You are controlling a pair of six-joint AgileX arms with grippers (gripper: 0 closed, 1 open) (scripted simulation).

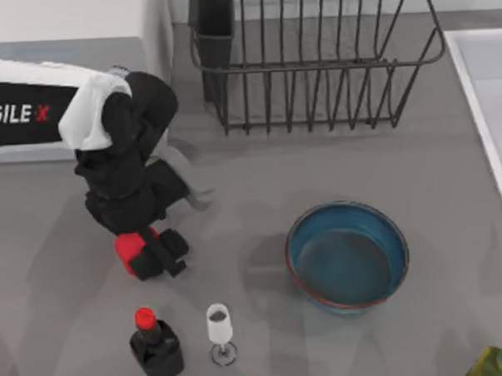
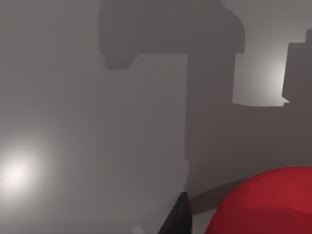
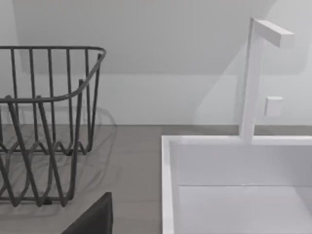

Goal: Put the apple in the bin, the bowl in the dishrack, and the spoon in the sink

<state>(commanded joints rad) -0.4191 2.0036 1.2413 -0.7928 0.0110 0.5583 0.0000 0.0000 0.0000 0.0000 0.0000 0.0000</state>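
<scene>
Left gripper [image 1: 154, 255] is down on the apple [image 1: 128, 246], fingers clamped around it. Bowl [image 1: 347, 257] sits apart, below the dishrack [image 1: 312, 60].

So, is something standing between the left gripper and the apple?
No. The left gripper is already down at the apple, fingers beside it, nothing between them. The black bottle and wine glass stand nearer the table's front edge, apart.

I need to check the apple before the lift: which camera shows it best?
The top view: the apple sits on the table under the left gripper, left of the bowl. The left wrist view catches just a red curve of it, cut by the frame edge.
</scene>
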